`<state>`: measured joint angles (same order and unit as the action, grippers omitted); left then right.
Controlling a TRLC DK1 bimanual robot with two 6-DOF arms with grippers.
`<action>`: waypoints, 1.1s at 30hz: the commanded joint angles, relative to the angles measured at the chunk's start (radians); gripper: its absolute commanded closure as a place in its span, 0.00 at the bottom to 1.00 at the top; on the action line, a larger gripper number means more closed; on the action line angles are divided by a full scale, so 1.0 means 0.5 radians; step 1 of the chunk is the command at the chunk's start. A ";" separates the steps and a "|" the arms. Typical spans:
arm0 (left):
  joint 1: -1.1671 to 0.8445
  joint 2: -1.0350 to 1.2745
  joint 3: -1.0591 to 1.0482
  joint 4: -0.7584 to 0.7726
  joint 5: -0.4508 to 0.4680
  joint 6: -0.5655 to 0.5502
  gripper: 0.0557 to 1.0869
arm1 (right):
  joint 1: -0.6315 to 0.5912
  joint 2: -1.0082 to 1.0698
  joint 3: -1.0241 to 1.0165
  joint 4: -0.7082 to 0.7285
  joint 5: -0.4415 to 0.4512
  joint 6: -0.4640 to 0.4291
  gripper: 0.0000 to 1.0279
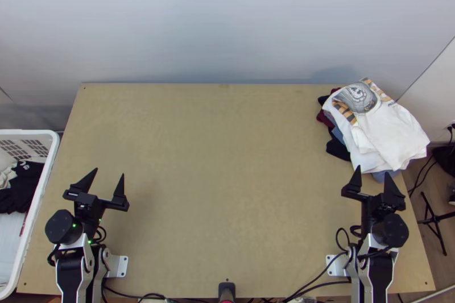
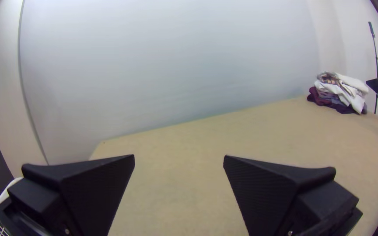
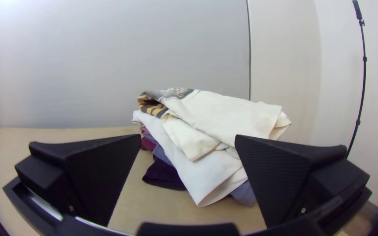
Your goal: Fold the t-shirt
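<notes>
In the top view, a stack of folded clothes lies at the table's far right, topped by a white t-shirt [image 1: 387, 127] with a grey and orange print. My left gripper [image 1: 104, 179] stands open over the table's left side, nothing between its fingers. On the right, my right gripper [image 1: 372, 178] is open just short of the stack's near edge, apart from it. In the left wrist view my left gripper [image 2: 179, 161] has bare table beyond it. The right wrist view shows my right gripper [image 3: 188, 142] with the white t-shirt [image 3: 224, 116] beyond its spread fingers.
A white laundry basket [image 1: 48, 172] with dark and light clothes stands off the table's left edge. The wooden table [image 1: 227, 178] stretches between the arms, with a wall along its far edge. Cables run along the near edge; a black stand [image 1: 435, 218] is on the floor at right.
</notes>
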<state>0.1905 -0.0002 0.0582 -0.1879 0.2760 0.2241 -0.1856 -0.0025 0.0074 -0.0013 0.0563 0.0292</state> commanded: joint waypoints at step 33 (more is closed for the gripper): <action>-0.160 0.000 0.006 -0.023 0.003 -0.043 0.04 | 0.678 -0.001 0.000 0.000 -0.011 0.101 0.03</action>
<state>0.1177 -0.0002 0.0612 -0.2001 0.2779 0.2131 0.1528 -0.0032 0.0074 -0.0032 0.0483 0.0814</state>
